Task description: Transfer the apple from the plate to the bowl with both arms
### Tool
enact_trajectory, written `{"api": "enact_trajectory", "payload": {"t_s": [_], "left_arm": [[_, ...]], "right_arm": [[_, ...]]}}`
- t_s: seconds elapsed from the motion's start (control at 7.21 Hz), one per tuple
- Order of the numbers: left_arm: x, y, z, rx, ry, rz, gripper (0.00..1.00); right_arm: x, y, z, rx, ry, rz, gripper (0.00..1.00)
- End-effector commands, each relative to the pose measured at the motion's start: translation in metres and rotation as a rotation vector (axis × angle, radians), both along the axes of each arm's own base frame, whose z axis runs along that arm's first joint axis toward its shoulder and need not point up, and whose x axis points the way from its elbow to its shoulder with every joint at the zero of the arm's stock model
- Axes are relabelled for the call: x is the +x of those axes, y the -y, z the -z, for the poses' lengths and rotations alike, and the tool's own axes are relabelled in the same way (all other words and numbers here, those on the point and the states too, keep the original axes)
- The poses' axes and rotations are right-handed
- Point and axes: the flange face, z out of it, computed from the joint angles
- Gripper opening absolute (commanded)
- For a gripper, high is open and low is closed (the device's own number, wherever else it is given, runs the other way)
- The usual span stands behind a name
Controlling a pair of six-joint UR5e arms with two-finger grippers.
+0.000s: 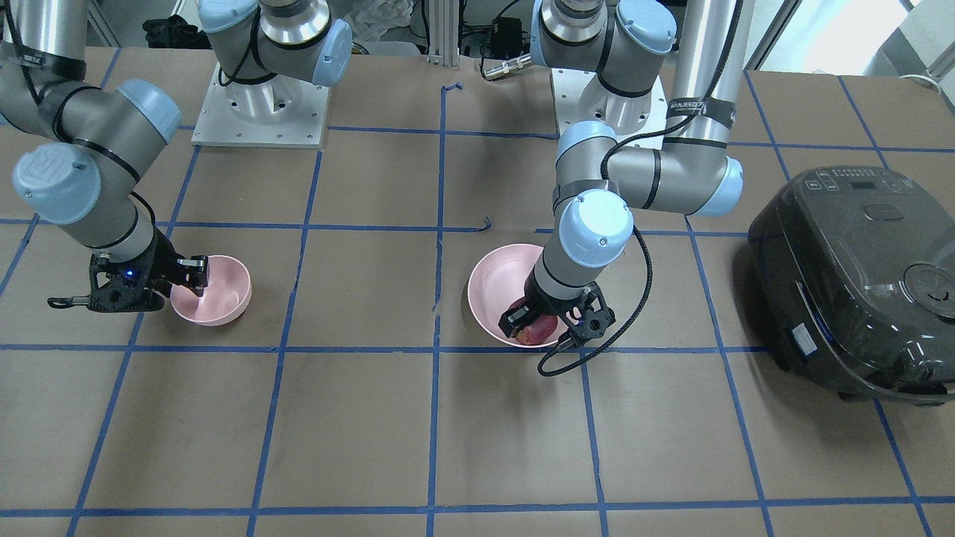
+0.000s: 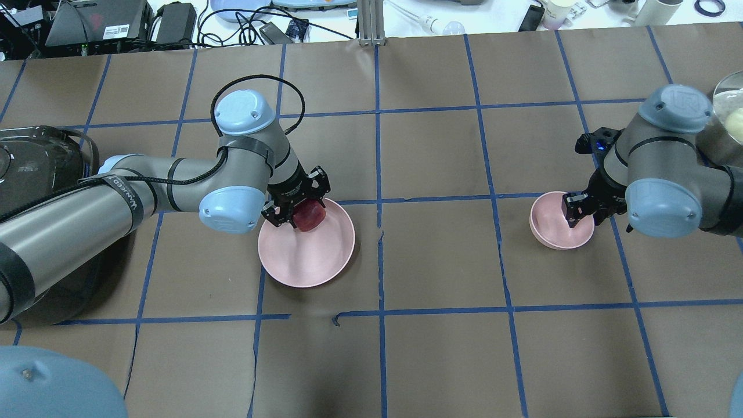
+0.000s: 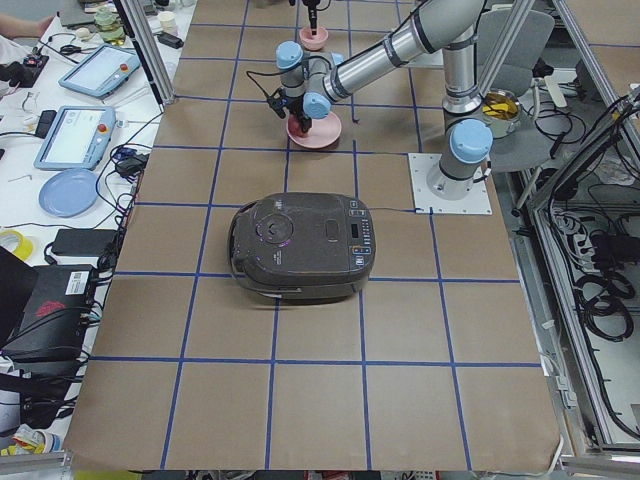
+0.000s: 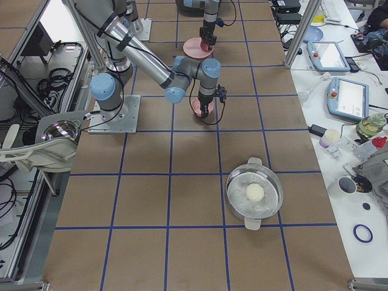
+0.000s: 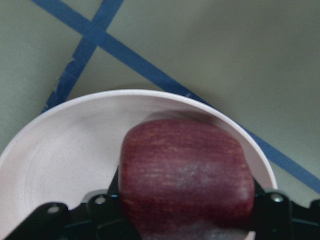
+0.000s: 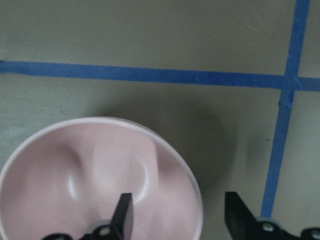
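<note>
The dark red apple (image 2: 309,217) lies at the far edge of the wide pink plate (image 2: 313,261), left of the table's middle. My left gripper (image 2: 295,212) reaches down onto it, and the left wrist view shows the apple (image 5: 185,175) filling the space between both fingers, over the plate (image 5: 60,160). The small deep pink bowl (image 2: 550,231) stands at the right. My right gripper (image 2: 580,213) is open and straddles its rim. In the right wrist view one finger (image 6: 123,215) is inside the bowl (image 6: 65,175) and the other is outside it.
A black rice cooker (image 1: 858,283) stands beside the left arm, at the table's left end. A metal pot with a glass lid (image 4: 254,194) stands at the right end. Blue tape lines grid the brown table cover. The arm bases (image 1: 261,112) are at the robot's edge.
</note>
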Motion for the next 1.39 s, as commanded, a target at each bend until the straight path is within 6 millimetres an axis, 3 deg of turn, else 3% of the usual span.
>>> {"api": "enact_trajectory", "payload": {"t_s": [0.0,0.28,0.55,0.69,0.83,0.97,1.11,1.25], "left_arm": [[-0.008,0.009,-0.034,-0.065,-0.01,0.051,0.21],[-0.011,0.023,-0.075,-0.094,-0.012,0.098,0.2],[-0.017,0.026,-0.089,-0.132,-0.02,0.218,0.15],[-0.019,0.025,-0.095,-0.155,-0.018,0.353,0.15],[-0.021,0.023,-0.097,-0.161,-0.017,0.387,0.15],[-0.026,0.023,-0.1,-0.173,-0.016,0.4,0.11],[-0.026,0.026,-0.104,-0.181,-0.017,0.402,0.11],[-0.027,0.028,-0.109,-0.189,-0.015,0.428,0.11]], "right_arm": [[0.0,0.0,0.001,0.001,0.001,0.002,0.15],[-0.001,0.003,-0.003,-0.01,-0.003,0.003,0.03],[-0.006,0.022,-0.026,-0.052,-0.004,0.017,0.02],[0.004,0.026,-0.032,-0.021,0.035,0.042,0.02],[0.032,0.029,-0.035,-0.023,0.096,0.107,0.02],[0.074,0.029,-0.036,-0.032,0.098,0.08,0.02],[0.116,0.024,-0.035,-0.027,0.09,0.131,0.02],[0.145,0.017,-0.03,-0.01,0.088,0.141,0.02]]}}
